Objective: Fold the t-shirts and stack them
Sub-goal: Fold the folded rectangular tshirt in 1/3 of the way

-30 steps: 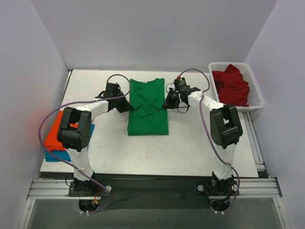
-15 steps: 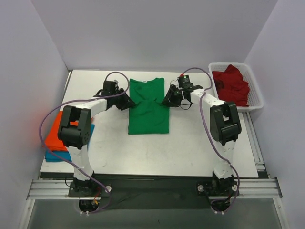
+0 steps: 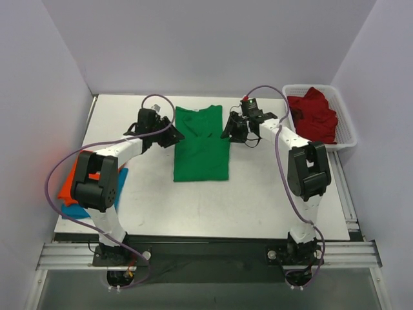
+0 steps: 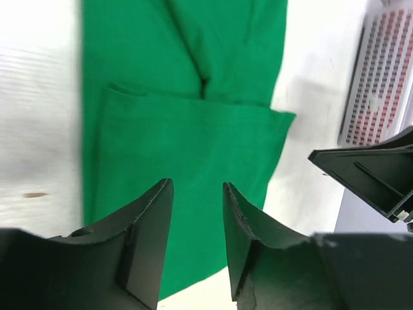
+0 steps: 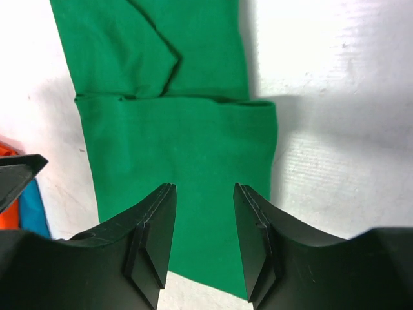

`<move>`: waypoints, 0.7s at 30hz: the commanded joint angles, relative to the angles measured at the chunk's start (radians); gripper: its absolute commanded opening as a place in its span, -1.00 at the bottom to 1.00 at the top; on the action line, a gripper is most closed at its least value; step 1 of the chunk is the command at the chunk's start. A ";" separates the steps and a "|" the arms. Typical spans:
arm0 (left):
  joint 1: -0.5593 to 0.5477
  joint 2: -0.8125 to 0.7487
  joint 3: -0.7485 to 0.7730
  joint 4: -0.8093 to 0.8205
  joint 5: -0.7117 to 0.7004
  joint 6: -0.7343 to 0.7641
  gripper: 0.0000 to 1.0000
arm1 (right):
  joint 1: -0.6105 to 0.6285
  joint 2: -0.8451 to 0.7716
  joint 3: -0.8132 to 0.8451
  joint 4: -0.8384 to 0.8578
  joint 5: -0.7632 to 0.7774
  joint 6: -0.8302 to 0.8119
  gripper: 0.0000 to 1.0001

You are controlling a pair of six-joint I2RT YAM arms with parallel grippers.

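Green t-shirt (image 3: pixel 201 143) lies flat in the middle of the counter (image 3: pixel 258 194), nearer the far edge than the near one, folded into a long narrow strip running from far to near, with its sleeves turned in and a crosswise fold line showing in both wrist views. On its left long edge sits the left gripper (image 3: pixel 166 133), its two dark fingers (image 4: pixel 150 239) spread apart with nothing between them, only green cloth beyond the gap. Across from it, on the right long edge, the right gripper (image 3: pixel 230 132) is likewise spread and empty, its fingers (image 5: pixel 153 239) framing the cloth; whether either pair of tips touches the fabric I cannot tell. At the left edge of the counter, toward the near left corner, an orange t-shirt (image 3: pixel 68 185) rests folded on top of a blue t-shirt (image 3: pixel 76 210), partly overhanging the edge. Off the far right corner stands a white mesh basket (image 3: pixel 347 132) with a dark red t-shirt (image 3: pixel 314 116) crumpled inside it, well apart from the green one
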 commanded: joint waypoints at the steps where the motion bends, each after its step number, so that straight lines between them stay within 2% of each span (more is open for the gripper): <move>1: -0.062 -0.011 0.016 0.041 -0.006 0.023 -0.08 | 0.024 -0.059 -0.038 -0.046 0.091 -0.009 -0.17; 3: -0.095 0.009 0.017 0.047 -0.007 0.015 -0.25 | 0.018 -0.043 -0.034 -0.050 0.113 -0.013 -0.17; 7: -0.143 0.062 0.040 0.073 0.014 0.007 -0.35 | 0.016 -0.002 -0.004 -0.054 0.093 -0.025 -0.17; 21: -0.138 0.239 0.091 0.294 0.117 -0.103 -0.38 | 0.150 -0.062 -0.096 -0.027 0.136 0.021 -0.21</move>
